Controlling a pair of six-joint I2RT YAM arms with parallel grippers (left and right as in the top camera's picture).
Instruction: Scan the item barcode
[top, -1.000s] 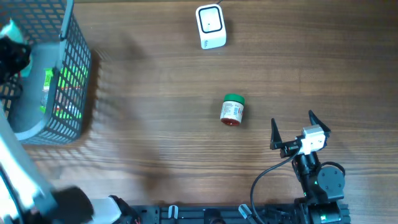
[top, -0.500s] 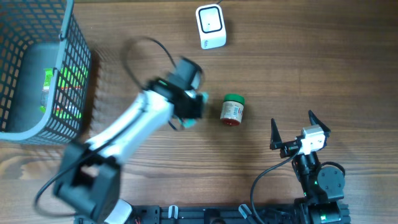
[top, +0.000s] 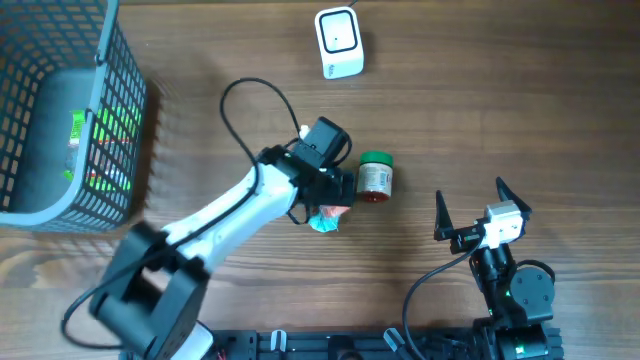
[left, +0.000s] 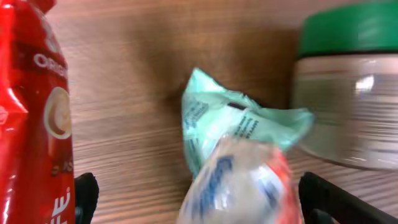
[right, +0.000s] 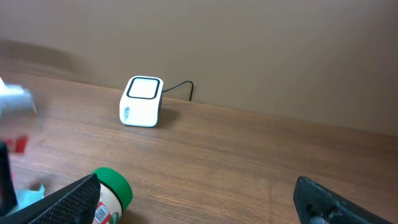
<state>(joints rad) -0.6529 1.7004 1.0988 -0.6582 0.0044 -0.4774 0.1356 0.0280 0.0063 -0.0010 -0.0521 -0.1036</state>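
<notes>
While the left arm was over at the basket a second ago, it now stretches across to mid-table. The left gripper has let go: both fingers sit wide apart at the bottom corners of the wrist view, touching nothing. Between them is a crumpled packet with a teal end, released but not yet flat on the wood. I take it as the item to scan. It's just beside the jar, on the jar's near-left side.

My read for the task: the fetch from the basket is done and the scan is not. The packet is well apart from the scanner at the far edge, and I can't see a barcode on it from here. Someone has to re-grip it and present it.

Surface and room, quick. The table is dark wood grain. The grey wire basket at far left has more goods in it. The jar lies on its side, green lid toward the scanner. The white scanner is cabled, window up. A red packet shows at the left of the wrist view. The right gripper is parked near the front edge, fingers spread, empty. Behind the table is a plain tan wall.
</notes>
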